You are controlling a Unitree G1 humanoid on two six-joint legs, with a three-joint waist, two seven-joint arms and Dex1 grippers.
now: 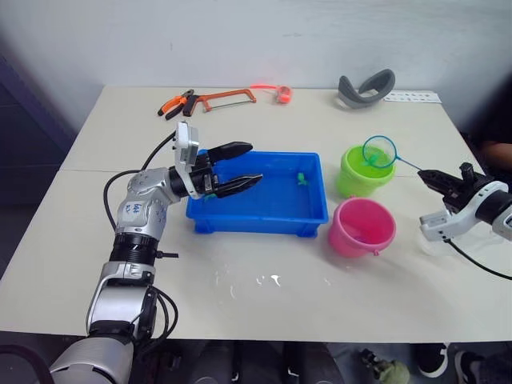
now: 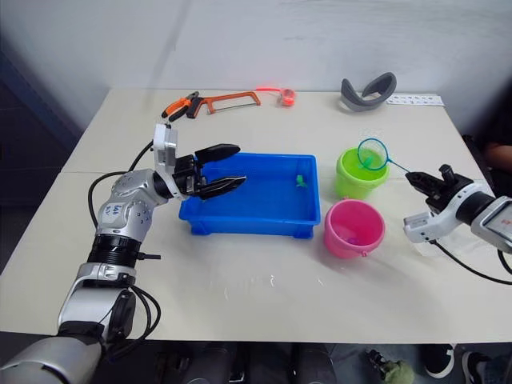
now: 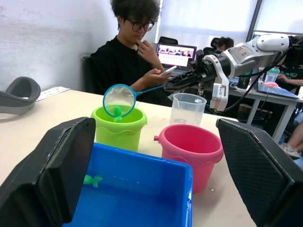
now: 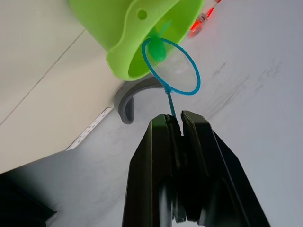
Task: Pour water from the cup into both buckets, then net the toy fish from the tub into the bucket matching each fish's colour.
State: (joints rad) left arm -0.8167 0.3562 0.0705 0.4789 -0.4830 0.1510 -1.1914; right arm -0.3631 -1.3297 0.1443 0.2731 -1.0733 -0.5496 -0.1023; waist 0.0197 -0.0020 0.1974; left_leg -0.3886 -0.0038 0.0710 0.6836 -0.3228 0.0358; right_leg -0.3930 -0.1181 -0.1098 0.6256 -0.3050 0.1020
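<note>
With our right gripper point(image 1: 430, 175) pinching the thin handle of the blue-rimmed round hoop net point(image 1: 378, 151), we hold a green toy fish point(image 3: 117, 112) over the lime green plastic bucket point(image 1: 362, 171), two green fish point(image 1: 302, 178) left in the shallow blue plastic tub point(image 1: 258, 213), our left gripper point(image 1: 240, 166) spread above it.

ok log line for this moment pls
right end effector: shut on net, green fish in it over green bucket | left end effector: open over tub | two green fish in tub

Buckets: two, a green bucket point(image 1: 364, 170) and a pink bucket point(image 1: 362, 226)
Tubs: one blue tub point(image 1: 260, 213)
Nets: one net point(image 1: 378, 152)
Cups: one clear cup point(image 3: 188, 109)
Green fish: three, two in the tub point(image 1: 302, 179), one in the net point(image 3: 117, 112)
</note>
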